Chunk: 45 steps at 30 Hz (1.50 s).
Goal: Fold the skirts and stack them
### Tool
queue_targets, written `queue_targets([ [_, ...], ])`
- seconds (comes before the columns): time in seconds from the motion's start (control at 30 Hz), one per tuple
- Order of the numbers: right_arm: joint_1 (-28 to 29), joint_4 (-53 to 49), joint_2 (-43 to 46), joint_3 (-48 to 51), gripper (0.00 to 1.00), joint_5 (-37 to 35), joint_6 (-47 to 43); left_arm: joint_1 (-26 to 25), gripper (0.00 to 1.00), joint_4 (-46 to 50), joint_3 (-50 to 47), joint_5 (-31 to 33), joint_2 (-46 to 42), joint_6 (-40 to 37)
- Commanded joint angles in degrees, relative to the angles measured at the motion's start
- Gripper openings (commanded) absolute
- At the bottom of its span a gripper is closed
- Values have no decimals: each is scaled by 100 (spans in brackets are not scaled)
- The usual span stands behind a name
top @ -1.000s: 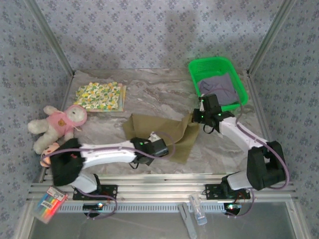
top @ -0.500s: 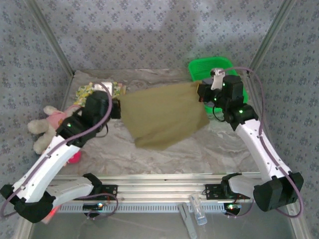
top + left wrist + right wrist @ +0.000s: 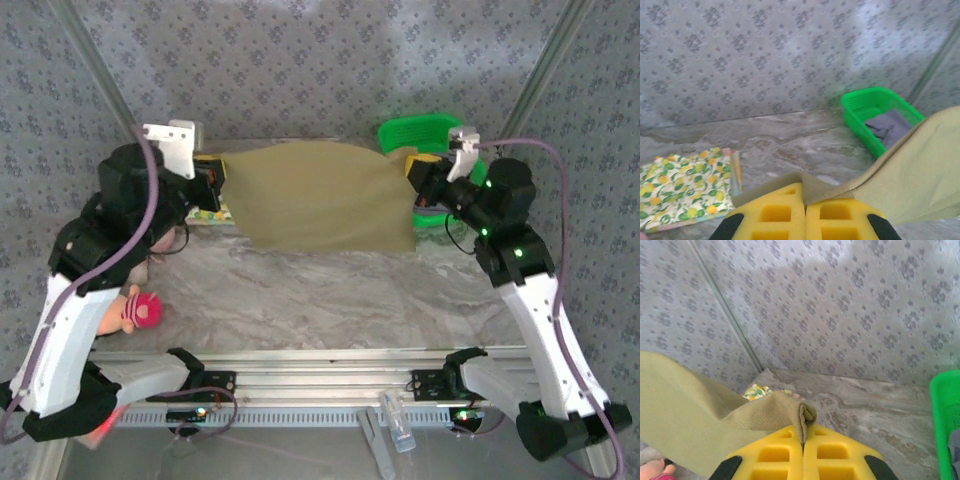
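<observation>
Overhead: an olive skirt [image 3: 320, 195] is held spread in the air across the upper middle, its top corners pinched by the closed left end effector [image 3: 215, 185] and right end effector [image 3: 418, 172].

Left wrist: cloth is clamped between yellow pads [image 3: 775, 215], draping lower right.

Right wrist: a corner is clamped likewise, draping lower left.

The skirt is judged light and limp, best held at the corners.

I have both arms raised, the left arm [image 3: 70, 300] reaching to the upper left of the frame, the right arm [image 3: 540, 310] to the upper right; left gripper [image 3: 213, 182] and right gripper [image 3: 412, 168] face inward, each clamped tight on a corner of the olive skirt [image 3: 320, 195]
</observation>
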<state>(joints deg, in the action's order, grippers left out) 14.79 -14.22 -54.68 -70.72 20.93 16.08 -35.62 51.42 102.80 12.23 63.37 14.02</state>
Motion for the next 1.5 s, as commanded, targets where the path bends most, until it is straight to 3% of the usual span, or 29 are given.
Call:
queue_targets([
  [0.0, 18, 213, 456, 190, 0, 71, 171, 37, 0, 378, 331, -641, -111, 80],
  [0.17, 18, 124, 470, 720, 0, -137, 121, 176, 0, 886, 643, -513, 526, -3],
  [0.27, 11, 235, 32, 984, 0, -253, 64, 812, 0, 738, 429, -1386, 1012, -77],
  [0.4, -16, 414, -1169, 988, 0, -604, -177, 1735, 0, -10, -87, -2558, 1935, -97],
  [0.5, -9, 495, -2459, 574, 0, -716, -295, 2040, 1, -307, 161, -2309, 3165, -191],
  [0.57, 19, 253, -3439, -89, 6, -1021, -257, 2197, 20, -148, 923, -1953, 4120, -202],
  [0.6, 23, 34, -3768, -384, 15, -1228, -142, 2266, 34, -65, 1320, -1975, 4484, -151],
  [0.67, 77, -331, -4330, -874, 47, -1455, 80, 2322, 73, 252, 2169, -2082, 5174, 44],
  [0.73, 279, -247, -4387, -835, 66, -1696, 188, 2261, 93, 398, 2513, -2128, 5433, 239],
  [0.77, 423, -110, -4305, -690, 73, -1835, 254, 2200, 97, 384, 2478, -2080, 5420, 315],
  [0.8, 525, -14, -4238, -552, 76, -1938, 316, 2126, 99, 333, 2340, -1988, 5349, 356],
  [0.83, 648, 42, -4153, -428, 98, -2019, 429, 2035, 100, 274, 2112, -1861, 5228, 437],
  [0.87, 756, 37, -4087, -302, 100, -2107, 556, 1945, 99, 196, 1811, -1830, 5070, 525],
  [1.2, 1547, -147, -3391, 958, 100, -2826, 1941, 979, 100, -1665, -2084, -2489, 3533, 2410],
  [1.3, 1783, -245, -3025, 1483, 100, -3380, 2553, 822, 100, -1800, -2511, -2231, 3616, 2647],
  [1.47, 1935, -196, -2613, 2272, 100, -3530, 2495, 824, 100, -2045, -2753, -2159, 4101, 2868],
])
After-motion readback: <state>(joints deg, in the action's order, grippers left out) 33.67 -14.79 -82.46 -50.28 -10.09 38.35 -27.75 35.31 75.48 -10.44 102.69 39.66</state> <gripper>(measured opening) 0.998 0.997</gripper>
